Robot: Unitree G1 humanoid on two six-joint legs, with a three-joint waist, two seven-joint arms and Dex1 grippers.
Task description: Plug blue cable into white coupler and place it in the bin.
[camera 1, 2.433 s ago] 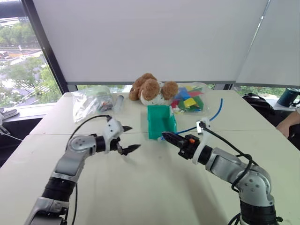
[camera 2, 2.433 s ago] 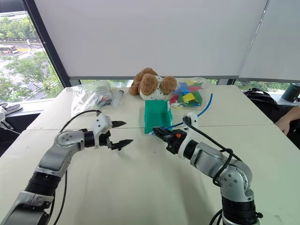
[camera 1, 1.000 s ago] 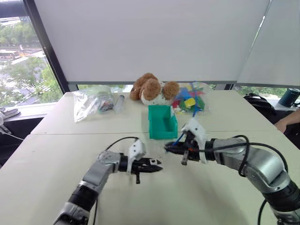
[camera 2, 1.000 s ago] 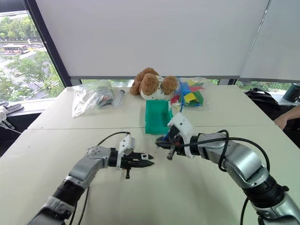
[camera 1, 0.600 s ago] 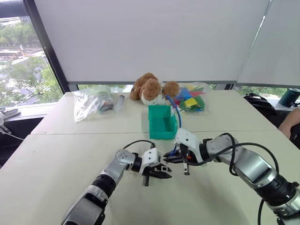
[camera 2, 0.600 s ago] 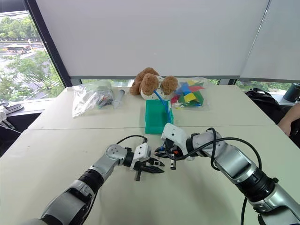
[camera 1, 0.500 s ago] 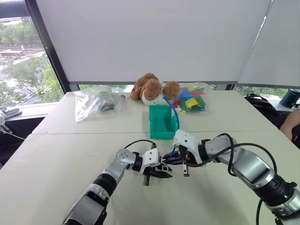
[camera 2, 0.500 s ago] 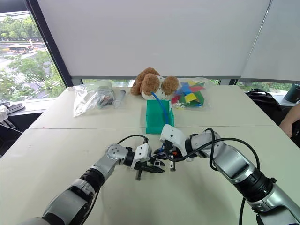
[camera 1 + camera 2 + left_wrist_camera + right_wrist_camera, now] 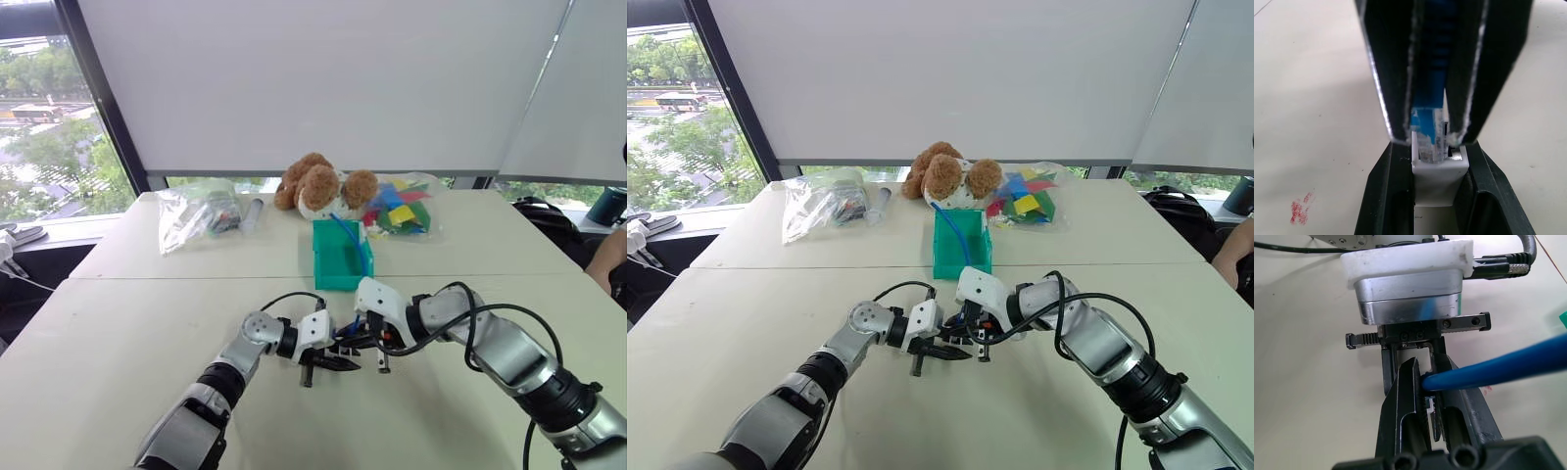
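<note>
At the middle of the table my two grippers meet tip to tip. My left gripper [image 9: 340, 363] is shut on the white coupler [image 9: 1440, 178]. Facing it, my right gripper [image 9: 359, 339] is shut on the plug end of the blue cable [image 9: 359, 241]. In the left wrist view the clear-blue plug [image 9: 1428, 138] sits at the coupler's mouth, partly inside it. From the grip the cable rises and arcs back over the teal bin [image 9: 338, 262], which stands just behind the grippers.
A brown teddy bear [image 9: 318, 186] lies behind the bin. A clear bag [image 9: 196, 215] and a dark tube [image 9: 250, 213] are at the back left, a bag of coloured pieces [image 9: 402, 211] at the back right. A person's arm [image 9: 612, 264] shows at the right edge.
Over the last second both grippers came down and together until plug and coupler met. The cable's loop swung left over the bin. In the last half second the hands barely moved.
</note>
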